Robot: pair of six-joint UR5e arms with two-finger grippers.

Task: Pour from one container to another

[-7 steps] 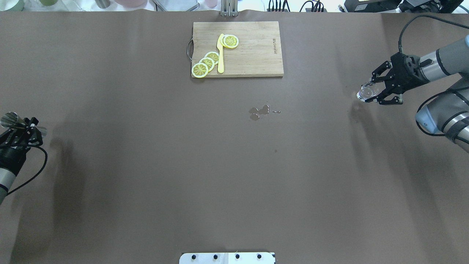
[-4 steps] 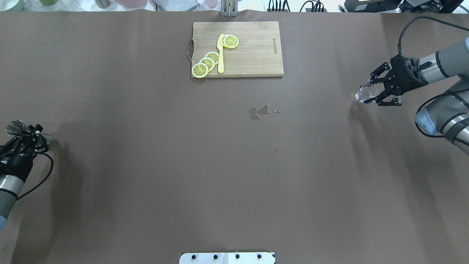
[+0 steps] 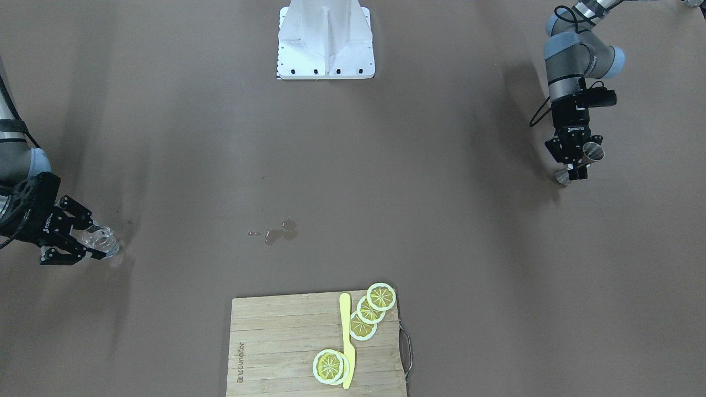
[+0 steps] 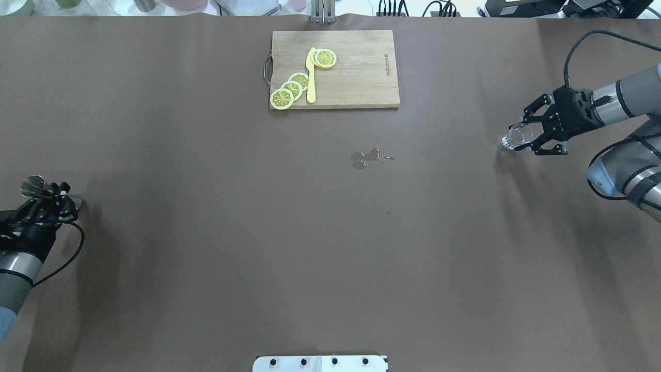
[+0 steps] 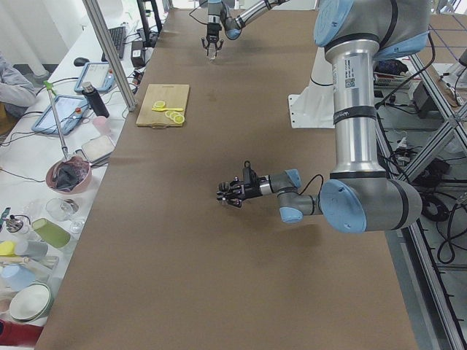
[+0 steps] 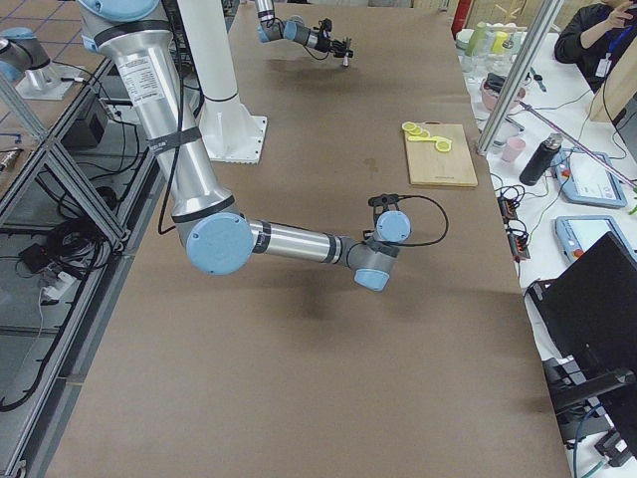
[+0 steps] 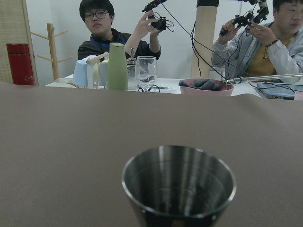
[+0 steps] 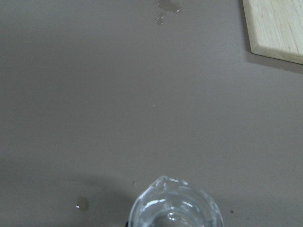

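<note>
The steel jigger (image 4: 33, 186) is at the table's far left, tilted, with my left gripper (image 4: 53, 196) shut on its narrow waist. Across the table it shows as the jigger (image 3: 593, 151) in the left gripper (image 3: 577, 165). The left wrist view looks into the jigger's cup (image 7: 179, 182), whose inside looks dry. At the far right, low over the table, my right gripper (image 4: 523, 137) is shut on the clear glass tumbler (image 4: 514, 136), also visible as the tumbler (image 3: 102, 238) from the front. The right wrist view shows the tumbler's rim (image 8: 173, 205) over brown table.
A small puddle (image 4: 365, 157) lies on the brown table near the middle. A wooden cutting board (image 4: 361, 72) with lemon slices (image 4: 290, 89) and a yellow knife (image 4: 311, 77) lies at the far edge. Operators and tableware sit beyond that edge.
My left gripper has carried the jigger toward the robot's side and slightly inward. The right gripper has sunk a little with the tumbler, which now stands more upright.
</note>
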